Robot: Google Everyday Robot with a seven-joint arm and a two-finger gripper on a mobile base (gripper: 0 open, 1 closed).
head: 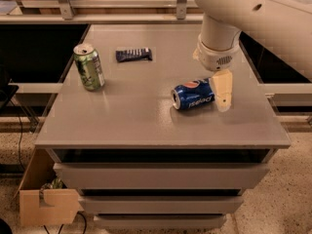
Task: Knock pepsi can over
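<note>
The pepsi can (192, 94) is dark blue with white lettering and a round red-white-blue logo. It lies on its side on the grey table (131, 116), right of centre, with its silver top facing left. My gripper (222, 89) hangs from the white arm (243, 13) just to the right of the can, close to its bottom end and low over the table. It holds nothing that I can see.
A green can (88, 66) stands upright at the table's left. A flat dark blue wrapper (133, 54) lies at the back, left of centre. The table has drawers below, and a cardboard box (44, 199) sits on the floor at lower left.
</note>
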